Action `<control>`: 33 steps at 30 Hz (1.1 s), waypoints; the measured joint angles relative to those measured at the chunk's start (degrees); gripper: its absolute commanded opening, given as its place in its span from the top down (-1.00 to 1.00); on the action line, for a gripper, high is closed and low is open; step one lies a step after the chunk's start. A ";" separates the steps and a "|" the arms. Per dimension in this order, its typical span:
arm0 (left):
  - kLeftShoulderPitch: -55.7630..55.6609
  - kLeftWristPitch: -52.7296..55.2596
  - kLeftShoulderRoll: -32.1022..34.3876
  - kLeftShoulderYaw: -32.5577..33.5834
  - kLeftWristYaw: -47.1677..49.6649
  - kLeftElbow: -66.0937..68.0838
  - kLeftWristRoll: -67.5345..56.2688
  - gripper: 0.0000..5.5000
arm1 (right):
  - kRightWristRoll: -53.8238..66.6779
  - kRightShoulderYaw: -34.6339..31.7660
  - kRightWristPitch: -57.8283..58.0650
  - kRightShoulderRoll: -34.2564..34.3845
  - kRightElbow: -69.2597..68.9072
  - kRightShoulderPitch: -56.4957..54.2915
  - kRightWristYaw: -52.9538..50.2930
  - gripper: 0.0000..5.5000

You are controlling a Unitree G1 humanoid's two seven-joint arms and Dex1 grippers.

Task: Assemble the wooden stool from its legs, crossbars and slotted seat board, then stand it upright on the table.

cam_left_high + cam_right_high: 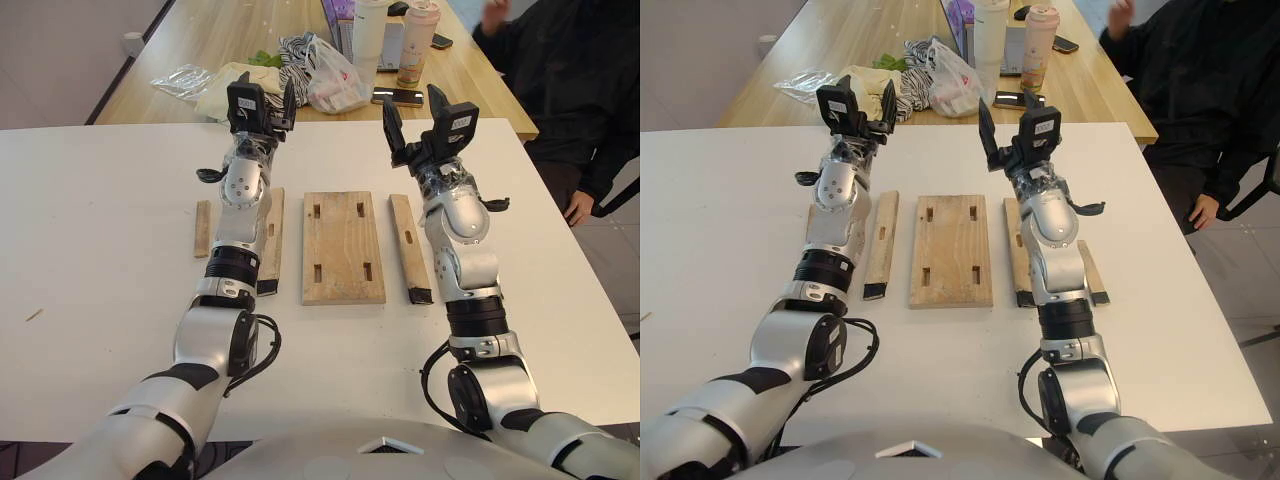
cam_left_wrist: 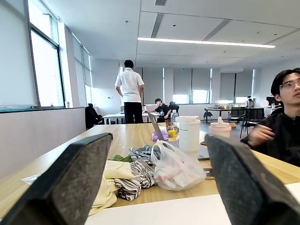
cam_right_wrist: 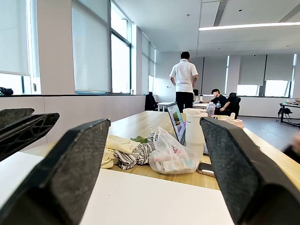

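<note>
The slotted seat board [image 1: 951, 250] lies flat on the white table [image 1: 720, 250] between loose wooden pieces [image 1: 880, 245], while the left gripper [image 1: 864, 105] and right gripper [image 1: 1012, 132] hang near the table's far edge, fingers spread apart.

- White table [image 1: 100, 300] in the foreground; wooden table [image 1: 200, 40] touching its far edge.
- Grey floor [image 1: 50, 60] beside both.
- Tall windows [image 2: 44, 70] along one wall.
- Ceiling light strip [image 2: 206, 43], lit.

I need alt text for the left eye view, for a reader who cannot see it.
The left gripper and right gripper, both open, hang above a white table and hold nothing. Between the arms a slotted seat board lies flat, with wooden bars beside it on both sides.
</note>
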 measured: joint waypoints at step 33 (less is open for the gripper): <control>0.27 -0.03 -0.29 -0.02 0.34 0.00 0.02 -0.31 | -0.32 -0.11 -0.01 -0.02 0.57 -0.19 0.59 -0.28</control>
